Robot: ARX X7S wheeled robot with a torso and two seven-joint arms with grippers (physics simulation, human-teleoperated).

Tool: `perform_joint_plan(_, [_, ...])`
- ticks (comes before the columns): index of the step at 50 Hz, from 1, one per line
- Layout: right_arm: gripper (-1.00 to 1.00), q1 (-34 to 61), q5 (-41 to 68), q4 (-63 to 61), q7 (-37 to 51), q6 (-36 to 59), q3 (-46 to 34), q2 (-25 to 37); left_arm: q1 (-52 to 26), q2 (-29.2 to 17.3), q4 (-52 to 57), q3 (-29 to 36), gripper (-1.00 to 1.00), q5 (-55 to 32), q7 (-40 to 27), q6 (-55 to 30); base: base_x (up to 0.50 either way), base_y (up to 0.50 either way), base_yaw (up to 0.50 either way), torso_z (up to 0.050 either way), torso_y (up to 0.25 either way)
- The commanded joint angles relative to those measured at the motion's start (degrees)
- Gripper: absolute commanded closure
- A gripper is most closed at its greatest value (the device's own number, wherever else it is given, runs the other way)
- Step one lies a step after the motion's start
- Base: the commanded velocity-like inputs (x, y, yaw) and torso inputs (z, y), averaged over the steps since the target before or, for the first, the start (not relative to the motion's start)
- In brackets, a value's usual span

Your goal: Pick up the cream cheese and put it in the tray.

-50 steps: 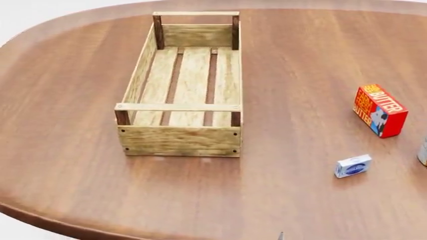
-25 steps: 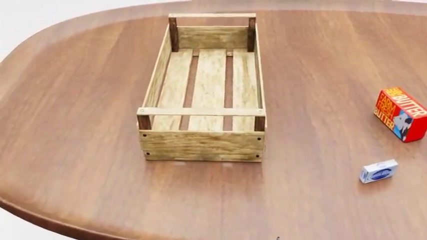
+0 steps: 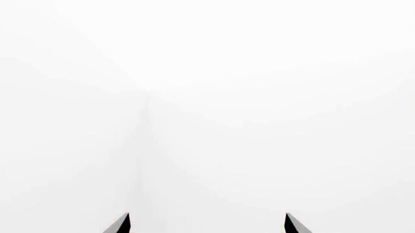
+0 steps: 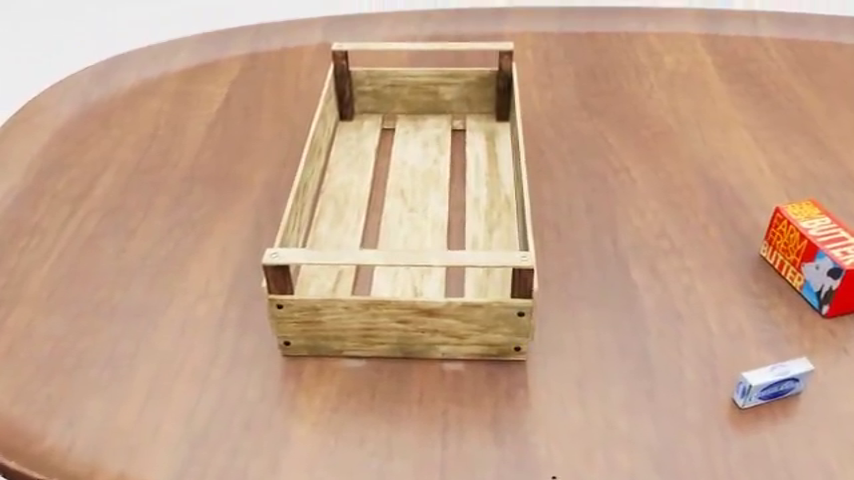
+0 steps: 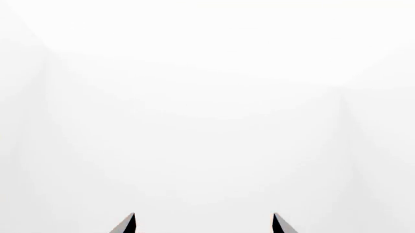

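Observation:
The cream cheese (image 4: 773, 382) is a small flat white-grey box with a blue oval logo, lying on the table at the near right in the head view. The tray (image 4: 400, 328) is a long light-wood crate with dark corner posts, standing in the middle of the table, left of the cream cheese. Nothing lies in it. Neither arm shows in the head view. My left gripper (image 3: 207, 224) is open and empty, facing blank white. My right gripper (image 5: 202, 224) is open and empty, also facing blank white.
A red-orange butter box (image 4: 810, 257) stands at the right edge, beyond the cream cheese. The round brown wooden table (image 4: 147, 250) curves away at the left and near-left edges.
The head view has shifted: the tray, butter box and cream cheese now sit lower and the boxes farther right in the picture. Nothing on the table has moved relative to the rest.

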Motion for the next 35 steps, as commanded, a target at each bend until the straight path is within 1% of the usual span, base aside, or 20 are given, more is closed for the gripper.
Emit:
perform_joint_plan(1, [-1.0, 0.0, -0.83, -0.3, 0.33, 0.77, -0.25, 0.1, -0.07, -0.33, 0.12, 0.29, -1.0, 0.06, -0.33, -0.34, 0.19, 0.0, 0.0, 0.0, 0.0])
perform_joint_plan(19, [-1.0, 0.23, -1.08, 0.03, 0.9, 0.84, -0.79, 0.54, -0.29, -0.82, -0.11, 0.72, -1.0, 0.17, -0.92, -0.57, 0.19, 0.01, 0.0, 0.0, 0.0])
perform_joint_plan(25, [-1.0, 0.32, -1.59, 0.07, 1.23, 1.08, -0.82, 0.55, -0.33, -0.97, -0.12, 0.88, -1.0, 0.27, -1.1, -0.64, 0.19, 0.07, 0.0, 0.0, 0.0])
perform_joint_plan(27, [-1.0, 0.41, -0.23, 0.19, 0.96, 0.78, -1.03, 0.96, -0.32, -0.98, -0.09, 0.89, -1.0, 0.35, -1.21, -0.64, 0.19, 0.16, 0.0, 0.0, 0.0])
perform_joint_plan(35, [-1.0, 0.49, -0.61, 0.15, 1.38, 1.14, -1.01, 1.02, -0.32, -1.2, 0.07, 1.07, -1.0, 0.39, -1.43, -0.76, 0.19, 0.17, 0.0, 0.0, 0.0])
